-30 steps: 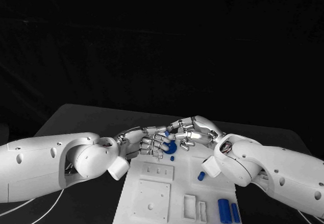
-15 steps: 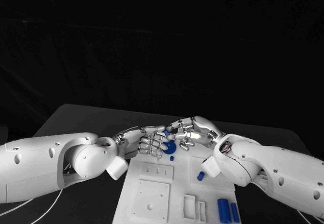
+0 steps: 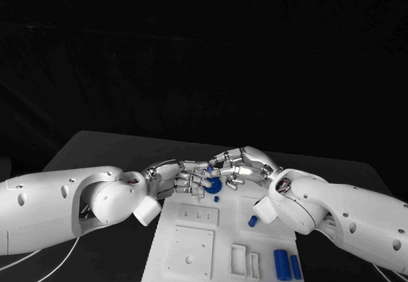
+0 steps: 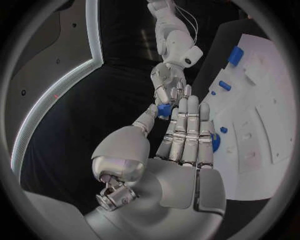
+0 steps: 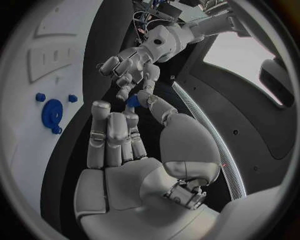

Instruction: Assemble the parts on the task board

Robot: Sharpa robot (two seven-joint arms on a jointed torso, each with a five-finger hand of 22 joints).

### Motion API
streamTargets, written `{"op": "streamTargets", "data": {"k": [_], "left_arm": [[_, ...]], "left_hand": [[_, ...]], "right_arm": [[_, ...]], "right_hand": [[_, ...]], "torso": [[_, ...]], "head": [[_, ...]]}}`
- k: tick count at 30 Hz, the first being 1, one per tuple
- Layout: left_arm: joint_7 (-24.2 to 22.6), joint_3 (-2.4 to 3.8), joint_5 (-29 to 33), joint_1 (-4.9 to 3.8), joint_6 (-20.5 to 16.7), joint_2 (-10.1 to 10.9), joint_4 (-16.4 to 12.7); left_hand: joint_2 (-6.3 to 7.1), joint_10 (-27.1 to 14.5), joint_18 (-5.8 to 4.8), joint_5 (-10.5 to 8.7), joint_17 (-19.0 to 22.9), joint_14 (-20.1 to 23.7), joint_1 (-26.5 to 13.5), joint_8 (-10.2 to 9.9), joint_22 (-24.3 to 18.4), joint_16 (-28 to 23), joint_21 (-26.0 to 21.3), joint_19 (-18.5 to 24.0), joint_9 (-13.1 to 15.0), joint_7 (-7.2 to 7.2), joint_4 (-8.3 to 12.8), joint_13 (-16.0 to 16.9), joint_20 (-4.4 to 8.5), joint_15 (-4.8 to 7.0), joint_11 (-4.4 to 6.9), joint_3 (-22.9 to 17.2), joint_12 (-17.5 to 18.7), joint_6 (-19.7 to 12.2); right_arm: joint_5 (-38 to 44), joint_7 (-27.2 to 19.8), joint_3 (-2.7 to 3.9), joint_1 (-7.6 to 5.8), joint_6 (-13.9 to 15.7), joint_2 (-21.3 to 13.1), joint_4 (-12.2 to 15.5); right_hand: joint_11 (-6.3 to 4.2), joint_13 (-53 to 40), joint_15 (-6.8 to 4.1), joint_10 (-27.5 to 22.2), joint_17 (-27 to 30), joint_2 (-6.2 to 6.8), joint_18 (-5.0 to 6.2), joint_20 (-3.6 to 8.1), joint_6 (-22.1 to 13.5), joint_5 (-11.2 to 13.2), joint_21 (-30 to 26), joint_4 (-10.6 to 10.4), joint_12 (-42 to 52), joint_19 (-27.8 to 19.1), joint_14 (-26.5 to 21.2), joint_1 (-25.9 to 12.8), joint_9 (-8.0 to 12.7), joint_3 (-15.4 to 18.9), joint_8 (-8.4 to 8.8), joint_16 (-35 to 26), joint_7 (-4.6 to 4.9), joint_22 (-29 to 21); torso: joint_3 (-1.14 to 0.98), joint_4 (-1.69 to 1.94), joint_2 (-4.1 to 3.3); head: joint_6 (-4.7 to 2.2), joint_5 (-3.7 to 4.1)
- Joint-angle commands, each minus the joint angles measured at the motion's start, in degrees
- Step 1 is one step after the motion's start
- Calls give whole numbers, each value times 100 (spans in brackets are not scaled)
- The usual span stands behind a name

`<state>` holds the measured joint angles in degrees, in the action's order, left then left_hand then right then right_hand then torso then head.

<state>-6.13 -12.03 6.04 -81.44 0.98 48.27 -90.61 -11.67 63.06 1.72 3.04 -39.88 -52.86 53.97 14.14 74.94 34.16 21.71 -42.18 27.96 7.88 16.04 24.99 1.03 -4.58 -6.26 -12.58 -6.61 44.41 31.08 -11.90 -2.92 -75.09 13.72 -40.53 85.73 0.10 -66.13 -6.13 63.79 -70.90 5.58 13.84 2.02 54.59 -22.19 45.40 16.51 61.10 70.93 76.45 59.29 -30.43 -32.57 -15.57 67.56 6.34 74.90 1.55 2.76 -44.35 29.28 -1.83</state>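
My left hand [image 3: 178,180] and right hand [image 3: 242,168] met fingertip to fingertip above the far end of the task board [image 3: 218,245], both pinching one small blue part [image 4: 164,110]. A blue disc [image 5: 52,113] lay on the board below; two blue cylinders [image 3: 288,264] lay nearer me.

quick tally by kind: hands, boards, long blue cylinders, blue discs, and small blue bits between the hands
hands: 2
task board: 1
long blue cylinders: 2
blue disc: 1
small blue part between the hands: 1
total: 7
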Motion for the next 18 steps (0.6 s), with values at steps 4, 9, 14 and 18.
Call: {"op": "streamTargets", "data": {"k": [4, 9, 14, 18], "left_arm": [[-170, 1, 27, 0, 125, -4, -8], [-173, 1, 26, -1, 111, -10, -16], [-157, 1, 25, -1, 126, -20, -22], [-125, 1, -36, -1, 174, -30, -24]], "left_hand": [[-134, -47, -42, -13, 11, 55, 128, 60, 115, 5, -42, 66, -13, -78, 63, 8, 7, -2, 5, 16, -36, 37], [-79, -46, -49, -19, 9, 53, 145, 73, 116, 11, -42, 66, -19, -84, 58, 12, 6, -2, 8, 72, -49, 53], [17, -39, -49, -21, 8, 50, 123, 88, 116, 16, -39, 58, -19, -79, 50, 15, 7, -1, 7, 127, -60, 77], [134, -39, -46, -23, 7, 49, 110, 108, 114, 22, -37, 46, -21, -71, 40, 18, 12, 3, 7, 180, -71, 108]], "right_arm": [[2, -19, 6, 4, -165, 32, 4], [107, -8, 6, 14, -176, 67, -11], [112, -12, 6, 23, -133, 124, -34], [156, -19, 6, 23, -100, 147, -36]], "right_hand": [[16, -5, 17, -39, 10, -62, 116, 42, 9, -36, 21, 6, 23, -4, -44, 12, -9, 35, -14, -30, 39, 116], [17, -5, 17, -41, 16, -62, 116, 42, 8, -36, 21, 7, 23, -5, -49, 12, -9, 38, -13, -37, 39, 116], [17, -6, 17, -42, 22, -61, 116, 42, 8, -35, 21, 7, 23, -6, -54, 11, -9, 41, -13, -45, 39, 116], [17, -6, 18, -43, 20, -60, 116, 41, 8, -33, 21, 7, 23, -8, -55, 11, -9, 44, -12, -44, 40, 116]], "torso": [[3, -1, -1], [2, -4, 0], [-1, -2, 0], [-3, -4, 0]], "head": [[8, -4], [14, 0], [21, 6], [27, 8]]}}
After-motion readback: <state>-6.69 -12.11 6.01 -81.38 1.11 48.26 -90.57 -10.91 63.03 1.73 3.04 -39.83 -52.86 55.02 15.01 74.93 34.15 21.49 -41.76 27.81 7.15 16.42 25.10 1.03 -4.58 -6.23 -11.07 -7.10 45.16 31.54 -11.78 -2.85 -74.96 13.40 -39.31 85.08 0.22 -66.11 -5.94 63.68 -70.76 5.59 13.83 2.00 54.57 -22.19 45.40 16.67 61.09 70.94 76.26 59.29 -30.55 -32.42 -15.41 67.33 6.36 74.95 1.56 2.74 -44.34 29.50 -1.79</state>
